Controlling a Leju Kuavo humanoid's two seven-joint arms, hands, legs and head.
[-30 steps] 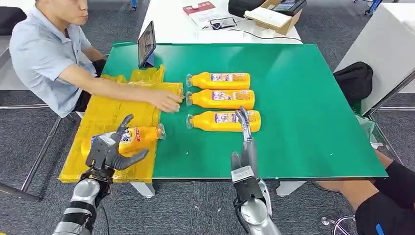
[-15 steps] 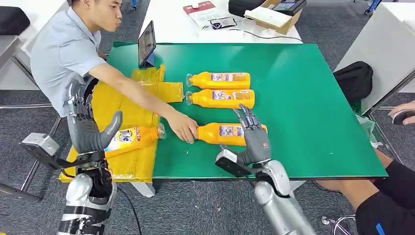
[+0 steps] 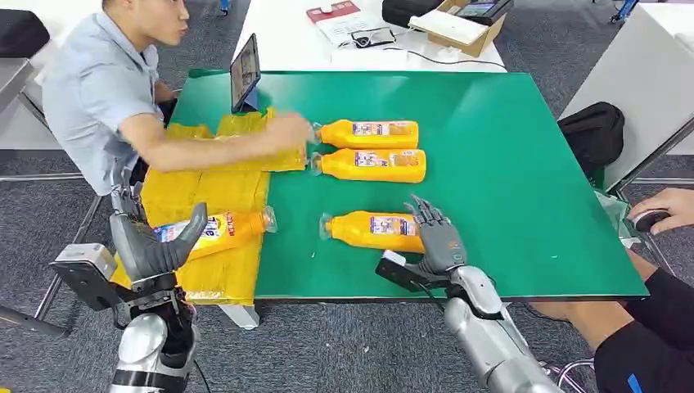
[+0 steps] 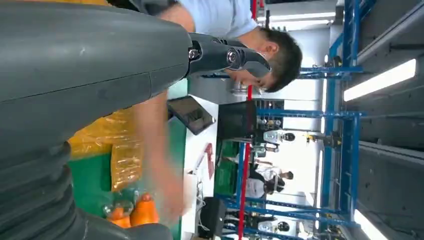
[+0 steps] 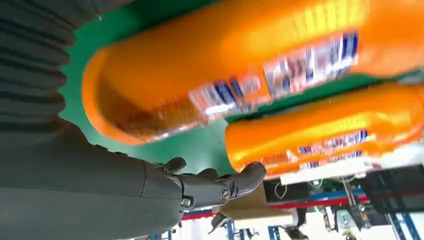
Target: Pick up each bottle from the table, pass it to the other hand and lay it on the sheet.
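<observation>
Three orange bottles lie on the green table (image 3: 507, 180): two side by side at the far middle (image 3: 368, 133) (image 3: 370, 164), and a nearer bottle (image 3: 372, 230) close to the front edge. My right hand (image 3: 438, 237) sits at that near bottle's base end with fingers spread, not closed round it. The right wrist view shows this bottle (image 5: 225, 65) close above my fingers (image 5: 220, 185). Another bottle (image 3: 209, 232) lies on the yellow sheet (image 3: 213, 192). My left hand (image 3: 155, 246) is at its base end, thumb up, holding nothing.
A person sits at the far left, with an arm (image 3: 221, 147) stretched over the sheet towards the far bottles. A tablet (image 3: 245, 74) stands at the table's far left corner. A black bag (image 3: 593, 135) lies off the right edge. Another person's hand (image 3: 663, 209) is at the right.
The person's hand left the near bottle and swung to the far bottles. The near bottle now lies slightly nearer the front edge. My right hand drew back; my left hand rose.
</observation>
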